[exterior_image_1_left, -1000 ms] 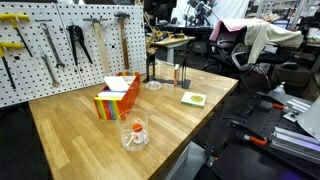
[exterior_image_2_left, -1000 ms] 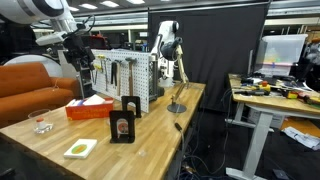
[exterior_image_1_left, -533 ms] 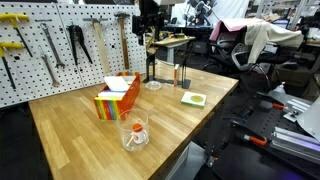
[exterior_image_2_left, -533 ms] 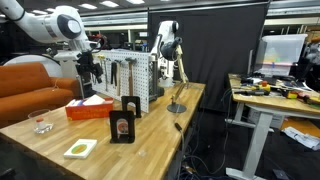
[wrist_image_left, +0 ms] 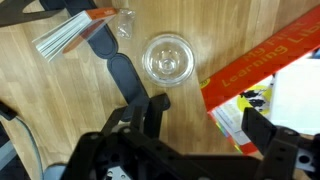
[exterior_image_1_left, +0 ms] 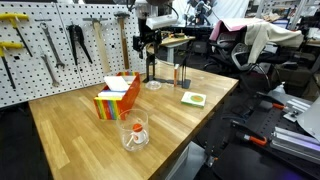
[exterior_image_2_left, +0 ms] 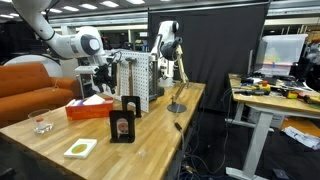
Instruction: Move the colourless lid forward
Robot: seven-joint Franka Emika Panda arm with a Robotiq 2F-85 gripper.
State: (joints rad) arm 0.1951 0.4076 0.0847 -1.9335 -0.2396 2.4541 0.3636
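While the pincer point(wrist_image_left: 203, 112) hangs spread, the colourless lid point(wrist_image_left: 167, 57) lies flat, round.

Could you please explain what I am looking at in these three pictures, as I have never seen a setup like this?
This is a single robot arm, steered by a person from a distance. Two of the pictures come from cameras standing off to the side of a wooden table. The third comes from a camera on the arm's wrist, looking down past its tool.

On the table are a small colourless lid, a colourful box, a glass with something orange inside, and a green-and-white card. A pegboard hung with hand tools stands behind them.

The tool hangs in the air near the lid. It is open and holds nothing.
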